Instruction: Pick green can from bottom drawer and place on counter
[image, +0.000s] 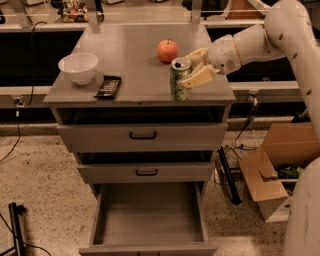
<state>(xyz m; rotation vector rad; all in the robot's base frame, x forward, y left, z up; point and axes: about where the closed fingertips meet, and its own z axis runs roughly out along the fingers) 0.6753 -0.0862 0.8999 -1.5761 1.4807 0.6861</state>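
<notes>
The placing step is in hand. The gripper (190, 68) is clasped on the green can (179, 79), its pale fingers (199, 78) closing on the can's right side, with the arm reaching in from 3 o'clock. The can stands upright with its silver top showing, at about 5 o'clock on the counter (135, 55) and close to the front edge. Its base looks level with the surface, but I cannot tell whether it rests there or hangs just above.

The bottom drawer (150, 212) is pulled open below with its grey floor bare, so the pick looks done. The top drawer (142, 136) and middle drawer (146, 172) sit further in, each showing a dark gap above its front.

Also on the counter are a red apple (167, 50) at about 1 o'clock, just beyond the can, a white bowl (78, 67) at 9 o'clock, and a flat black item (108, 86) at 8 o'clock — well apart from the can. An open cardboard box (272, 170) sits on the floor to the cabinet's right.

The next move, as I judge it, calls for settling the can flat on the surface, then opening the fingers and drawing back toward 3 o'clock without nudging it — so near the front edge, a tipped can could roll off.
</notes>
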